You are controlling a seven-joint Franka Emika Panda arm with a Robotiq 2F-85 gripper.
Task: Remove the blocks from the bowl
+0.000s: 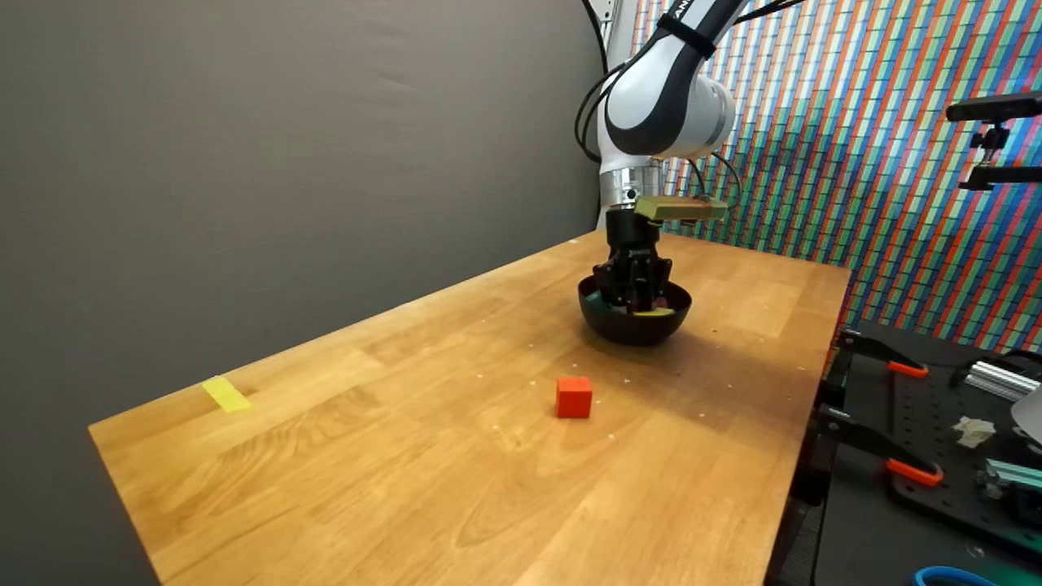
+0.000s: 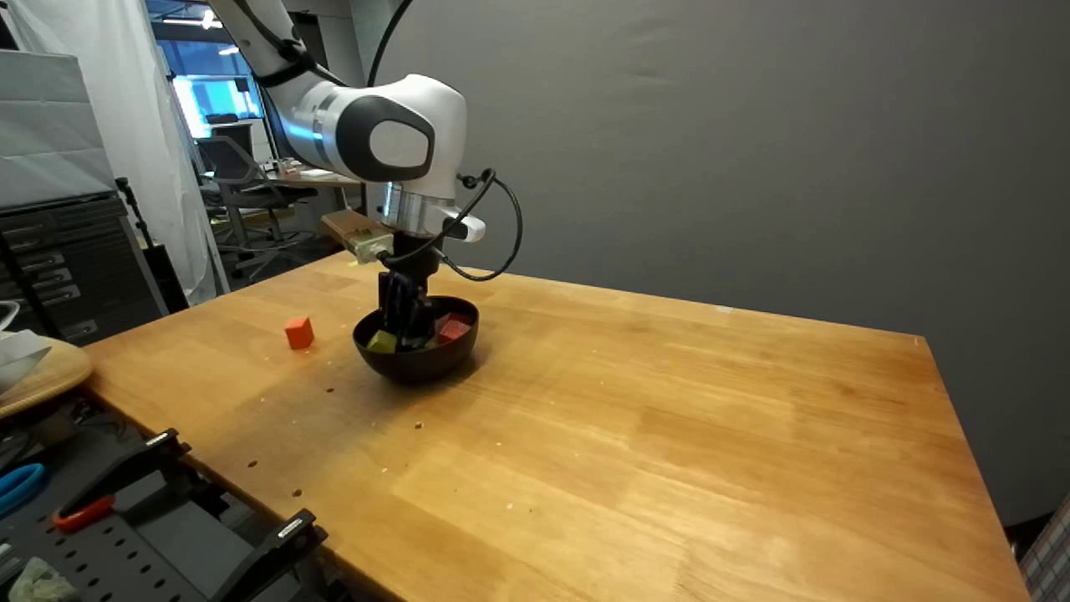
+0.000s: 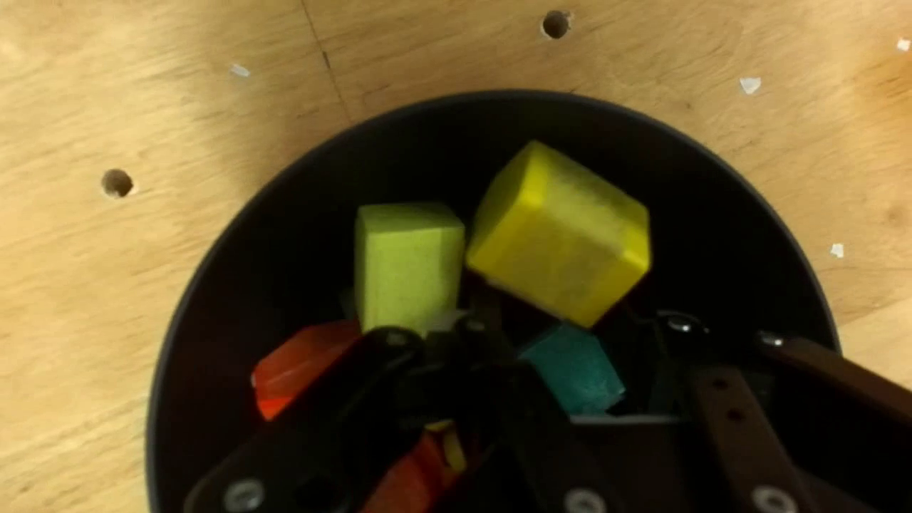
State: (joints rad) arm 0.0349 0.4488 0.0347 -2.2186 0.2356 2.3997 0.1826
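- Black pincer (image 3: 434, 335) reaches down into the bowl (image 2: 418, 366), fingertips (image 3: 388, 349) partly open, one of them by the lower edge of the lime-green block (image 3: 410, 267) in the wrist view; whether they grip anything I can't make out, it is too dark there.
- Taking hold of one cube looks like the step in hand, so make sure of the bite before lifting: if the lime-green block stirs with a small upward test, carry on; if not, ease the fingertips apart, recentre and try lower.
- Just beside it, perhaps touching, the yellow block (image 3: 563, 231) lies askew (crowding the work, I'd guess), so spread the pincer no wider than one cube needs.
- To either side of the fingertips are a red block (image 3: 306, 363) and a teal block (image 3: 573, 370), and another red piece (image 3: 411, 476) shows partly behind the pincer; avoid pressing down on them.
- Once something is held, lift straight up past the bowl's rim; a sideways drag might slide or tip it.
- On the counter (image 1: 366, 456), outside the bowl, sits an orange block (image 1: 574, 399); the next cube would do well set down near it yet apart, short of the yellow tape strip (image 1: 226, 394) by the counter's edge.
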